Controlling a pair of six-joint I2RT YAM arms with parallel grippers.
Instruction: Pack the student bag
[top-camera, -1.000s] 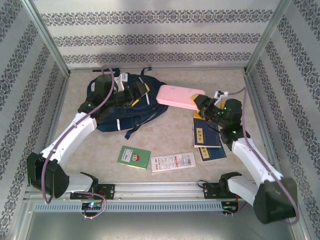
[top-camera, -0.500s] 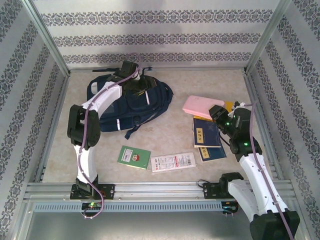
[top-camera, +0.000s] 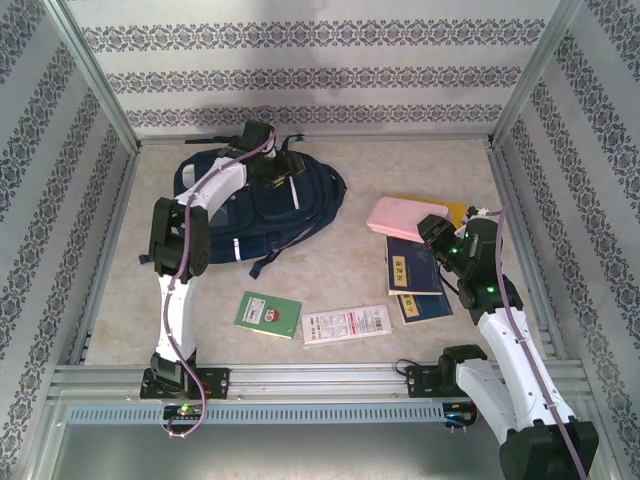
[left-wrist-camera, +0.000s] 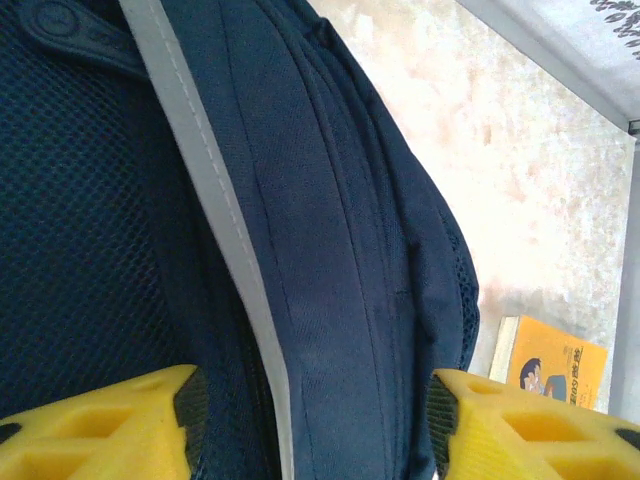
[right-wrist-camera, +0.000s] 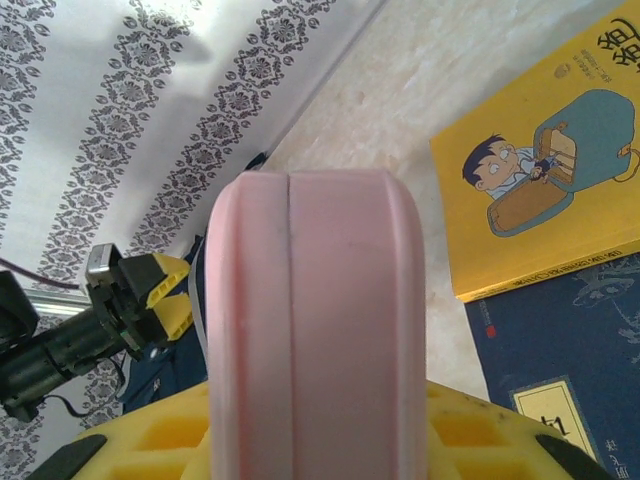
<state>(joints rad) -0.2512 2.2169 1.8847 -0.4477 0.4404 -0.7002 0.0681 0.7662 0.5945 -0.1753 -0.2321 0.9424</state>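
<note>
- L gripper (left-wrist-camera: 312, 405): jaws part open, gripping nothing; large navy-blue fabric student bag (left-wrist-camera: 340, 240) right below, its fold between the fingers.
- R gripper (right-wrist-camera: 315, 435): clamped on pink rounded case (right-wrist-camera: 315, 300); bag well apart.

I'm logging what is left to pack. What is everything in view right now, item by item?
student bag: one, navy blue, far left of the table
pink case: one, pink, right of the bag, held by the right end effector
yellow book: one, yellow, far right, next to the blue books
blue books: two, dark blue, overlapping, right side
green booklet: one, green, near side, left of centre
leaflet: one, white and red, right of the green booklet
table: one, beige marbled
left end effector: one, yellow fingers apart over the bag's fabric
right end effector: one, yellow fingers, shut on the pink case
</note>
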